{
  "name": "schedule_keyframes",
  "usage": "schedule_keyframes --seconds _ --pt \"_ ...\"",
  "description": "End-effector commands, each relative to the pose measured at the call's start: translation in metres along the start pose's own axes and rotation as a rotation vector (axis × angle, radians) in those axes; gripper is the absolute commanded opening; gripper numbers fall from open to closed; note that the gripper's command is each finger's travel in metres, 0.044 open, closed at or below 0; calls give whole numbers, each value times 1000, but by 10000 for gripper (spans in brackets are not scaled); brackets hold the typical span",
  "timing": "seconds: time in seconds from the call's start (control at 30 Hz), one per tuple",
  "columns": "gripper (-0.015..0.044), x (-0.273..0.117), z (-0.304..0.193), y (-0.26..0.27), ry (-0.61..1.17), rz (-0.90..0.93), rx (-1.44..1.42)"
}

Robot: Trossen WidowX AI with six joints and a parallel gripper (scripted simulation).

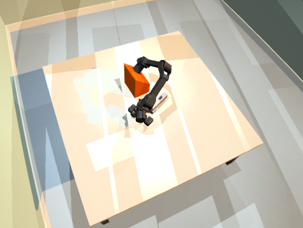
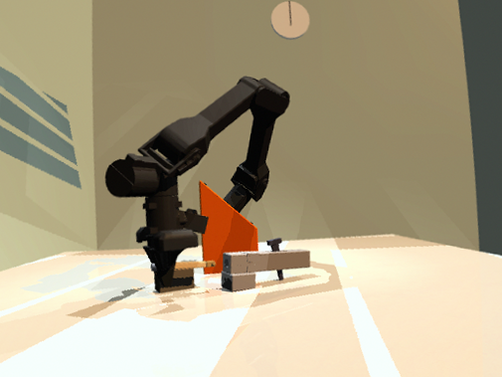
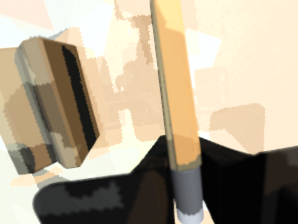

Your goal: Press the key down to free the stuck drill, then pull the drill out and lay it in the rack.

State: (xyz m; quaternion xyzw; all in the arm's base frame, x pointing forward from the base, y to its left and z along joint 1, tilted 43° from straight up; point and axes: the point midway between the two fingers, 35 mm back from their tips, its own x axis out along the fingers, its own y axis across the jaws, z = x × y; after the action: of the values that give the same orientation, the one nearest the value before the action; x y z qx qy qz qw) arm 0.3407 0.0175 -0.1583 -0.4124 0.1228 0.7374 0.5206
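The drill is a slim orange-yellow rod with a grey end. It is out of the holder, lies roughly level above the table, and its far tip stands just short of the holder's front face. My gripper is shut on it near the grey end; in the top and exterior views the fingertips are mostly hidden. The rack, a low grooved brown block with dark sides, is on the table beside the fingers, left of the drill in the wrist view. The black key stands through the holder's beam.
The holder is a grey-brown beam with a lower block under its front end. A large orange block stands by the arm's base, behind the gripper. The arm arches over this area.
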Motion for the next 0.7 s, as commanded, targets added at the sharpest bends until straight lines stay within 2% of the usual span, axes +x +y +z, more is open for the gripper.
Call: schedule_keyframes --seconds 0.0,0.67 --pt "0 -3 -7 -1 8 -1 -5" --pt "0 -11 -1 -2 8 -1 -5"
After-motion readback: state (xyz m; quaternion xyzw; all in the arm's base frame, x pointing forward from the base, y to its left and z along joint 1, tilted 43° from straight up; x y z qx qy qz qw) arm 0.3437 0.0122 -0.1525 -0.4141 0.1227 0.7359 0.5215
